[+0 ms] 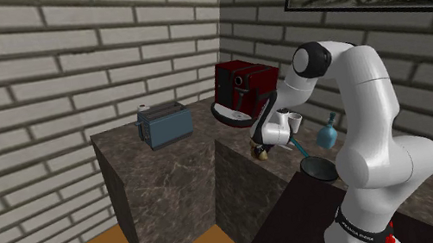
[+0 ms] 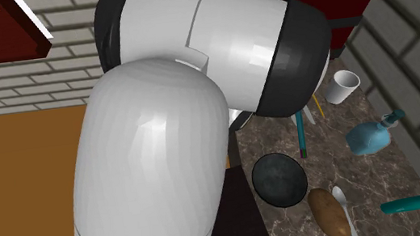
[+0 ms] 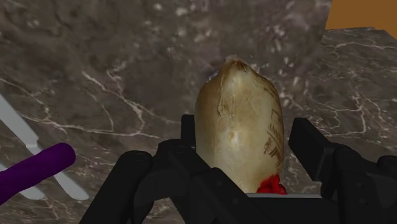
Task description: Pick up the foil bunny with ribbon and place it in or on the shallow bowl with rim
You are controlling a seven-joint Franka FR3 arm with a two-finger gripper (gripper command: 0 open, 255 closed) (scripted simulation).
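Gripper [image 3: 246, 127] is hovering low over marble counter [image 3: 95, 76], fingers standing apart w/ gold foil bunny [image 3: 235, 108] btwn them, a gap showing on one side, so not clamping. Dark bowl [image 2: 280, 180] is sitting on counter nearby.

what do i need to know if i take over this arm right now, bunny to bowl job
gripper: down around the gold bunny. Whether it has a firm grip cannot be told from these views.
bunny: inside the gripper over the marble counter, its red ribbon toward the hand.
bowl: dark and round, on the same counter, with nothing in it.
Done: the approach to the bunny.
Left: confirm the grip, lift, carry the bunny to the bowl, set it in and let go.
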